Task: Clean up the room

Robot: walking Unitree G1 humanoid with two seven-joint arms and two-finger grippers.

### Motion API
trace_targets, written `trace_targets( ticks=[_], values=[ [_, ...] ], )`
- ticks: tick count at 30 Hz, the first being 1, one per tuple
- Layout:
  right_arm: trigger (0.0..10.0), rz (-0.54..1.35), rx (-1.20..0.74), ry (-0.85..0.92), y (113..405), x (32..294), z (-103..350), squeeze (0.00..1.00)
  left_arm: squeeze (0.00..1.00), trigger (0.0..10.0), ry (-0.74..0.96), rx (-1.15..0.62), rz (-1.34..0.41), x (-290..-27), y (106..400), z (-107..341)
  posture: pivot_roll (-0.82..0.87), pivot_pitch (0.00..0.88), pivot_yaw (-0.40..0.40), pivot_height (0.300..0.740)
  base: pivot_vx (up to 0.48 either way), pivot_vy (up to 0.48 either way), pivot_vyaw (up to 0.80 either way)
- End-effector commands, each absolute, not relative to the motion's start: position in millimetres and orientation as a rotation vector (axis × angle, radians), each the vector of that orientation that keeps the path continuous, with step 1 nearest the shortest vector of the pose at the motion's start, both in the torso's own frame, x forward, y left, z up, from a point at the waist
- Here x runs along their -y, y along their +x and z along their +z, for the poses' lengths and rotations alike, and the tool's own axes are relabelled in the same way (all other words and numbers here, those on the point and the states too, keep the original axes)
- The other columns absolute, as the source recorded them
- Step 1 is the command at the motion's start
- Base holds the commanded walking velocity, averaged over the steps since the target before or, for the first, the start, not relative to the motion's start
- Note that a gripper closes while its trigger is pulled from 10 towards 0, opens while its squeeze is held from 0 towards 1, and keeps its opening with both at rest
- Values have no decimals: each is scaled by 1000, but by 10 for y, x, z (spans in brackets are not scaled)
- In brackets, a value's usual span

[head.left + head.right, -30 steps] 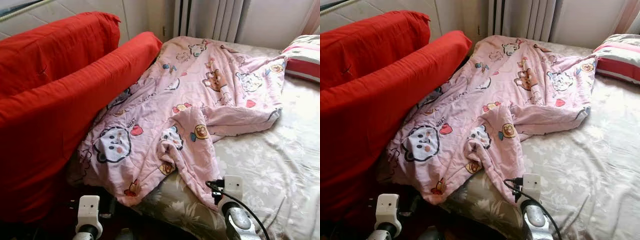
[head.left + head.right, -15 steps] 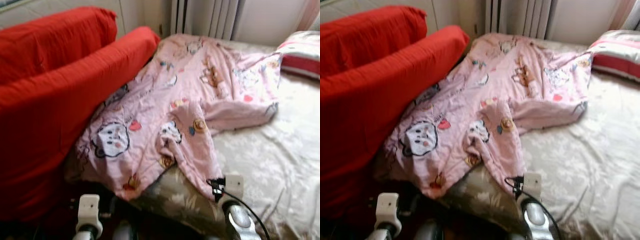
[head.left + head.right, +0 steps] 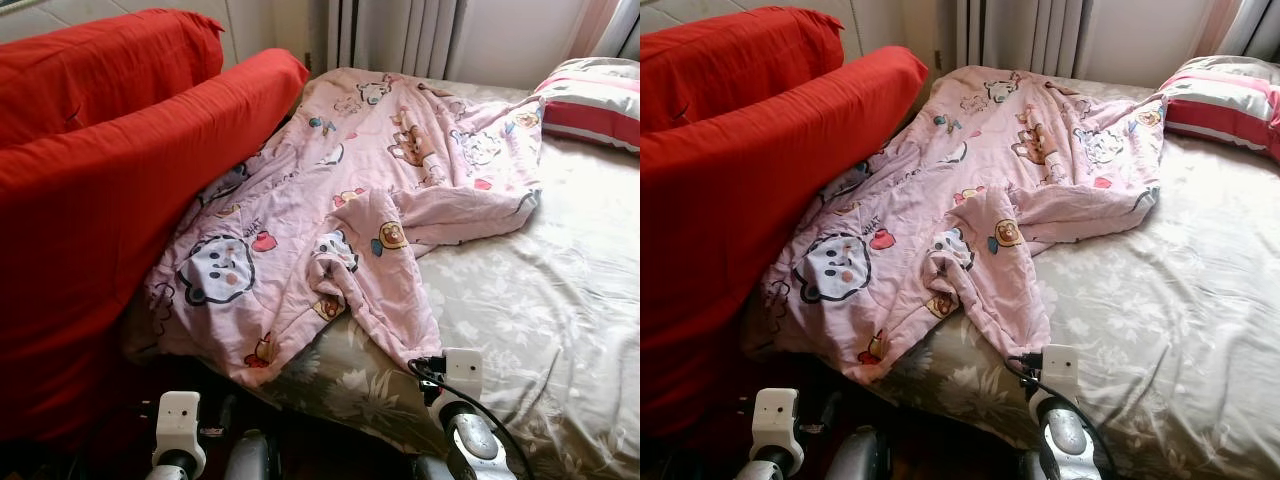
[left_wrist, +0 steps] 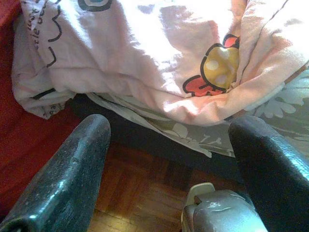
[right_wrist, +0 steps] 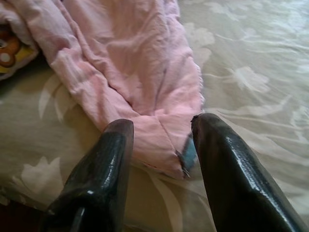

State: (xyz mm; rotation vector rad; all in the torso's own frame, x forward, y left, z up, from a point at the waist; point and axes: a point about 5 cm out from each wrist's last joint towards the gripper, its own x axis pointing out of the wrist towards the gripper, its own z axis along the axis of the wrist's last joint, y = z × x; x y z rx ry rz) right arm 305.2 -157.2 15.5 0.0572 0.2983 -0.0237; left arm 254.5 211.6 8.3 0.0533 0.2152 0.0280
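A crumpled pink quilt (image 3: 340, 170) with cartoon prints lies across the left half of the bed, and its near corner (image 5: 154, 140) rests on the floral sheet (image 3: 540, 300). My right gripper (image 5: 161, 123) is open just above that corner, one black finger (image 5: 104, 164) on either side of it. My right wrist (image 3: 462, 372) sits at the bed's near edge. My left gripper (image 4: 169, 125) is open and low beside the bed, over the wooden floor (image 4: 140, 188), pointing at the quilt's overhanging edge (image 4: 159, 72).
A large red cushioned piece (image 3: 110, 180) leans against the bed's left side, partly over the quilt. A striped pillow (image 3: 595, 100) lies at the far right. Curtains (image 3: 395, 35) hang behind the bed. The right half of the sheet is bare.
The camera has shifted, so the bed sits a little higher and further left in the picture and more of the pillow shows. The quilt lies as before and both arms stay low.
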Motion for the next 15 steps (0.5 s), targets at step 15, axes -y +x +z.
trace_targets(
  ticks=[15],
  values=[
    [10000, 8, -292, 37, 3040, 1523, 149, 0, 0, 10000, 45, -109, 49, -2105, 2661, 301, 84, 211, 34, 586, 77, 0, 0]
  ],
)
